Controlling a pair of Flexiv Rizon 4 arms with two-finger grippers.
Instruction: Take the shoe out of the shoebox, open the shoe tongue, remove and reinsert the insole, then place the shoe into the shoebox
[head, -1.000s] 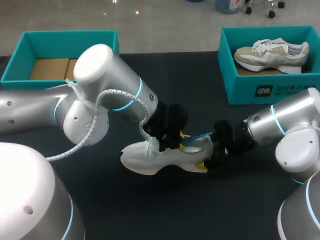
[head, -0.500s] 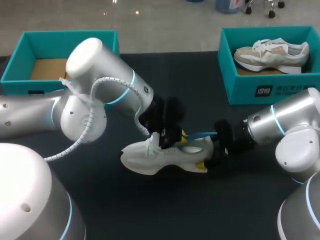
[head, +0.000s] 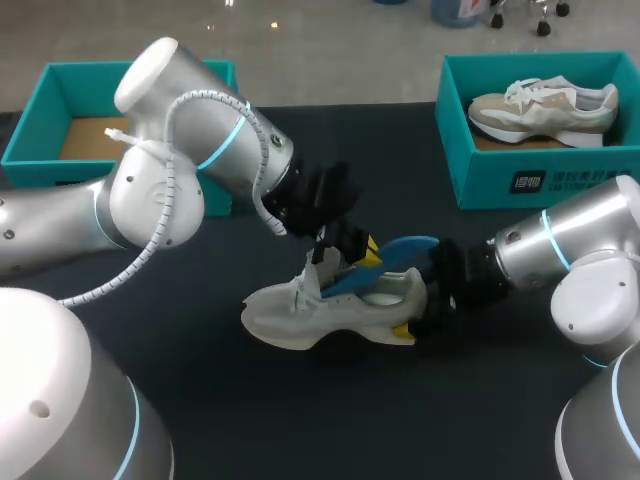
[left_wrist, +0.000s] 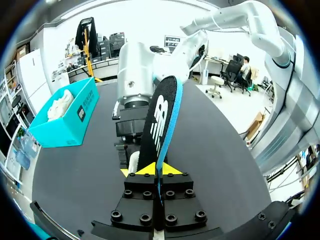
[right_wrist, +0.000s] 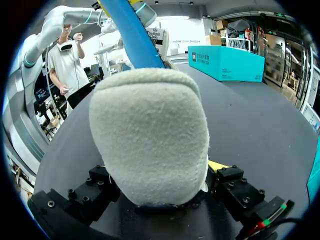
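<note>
- Up goes the left gripper (head: 345, 252) compared with a second ago, and the blue insole (head: 388, 260) now tilts out of the shoe (head: 290, 318), free end toward 2 o'clock!
- Its yellow tips pinch the insole's edge, nearly closed together.
- The right gripper (head: 425, 318) clamps the heel from both sides at the shoe's 3 o'clock end, and the toe points to 9 o'clock in the middle of the table (head: 300, 420).
- The empty shoebox (head: 80, 70) sits at 10 o'clock.
</note>
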